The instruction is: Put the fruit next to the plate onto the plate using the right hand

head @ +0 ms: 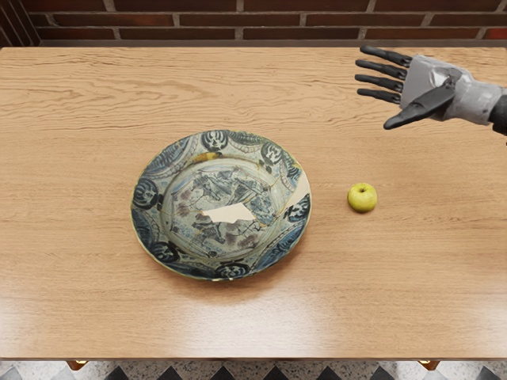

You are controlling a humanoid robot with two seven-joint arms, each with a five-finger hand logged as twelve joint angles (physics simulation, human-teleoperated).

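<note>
A small yellow-green apple (pixel 362 197) lies on the wooden table, a short way right of the plate. The plate (pixel 150 194) is large and round, with a blue and grey painted pattern, and nothing lies on it. My right hand (pixel 388 83) hangs in the air at the upper right, well behind and slightly right of the apple. Its dark fingers (pixel 379 66) are spread straight toward the left and hold nothing. The left arm does not show.
The wooden table (pixel 79 301) fills most of the view, with its front edge near the bottom. A brick wall (pixel 198 20) runs along the far side.
</note>
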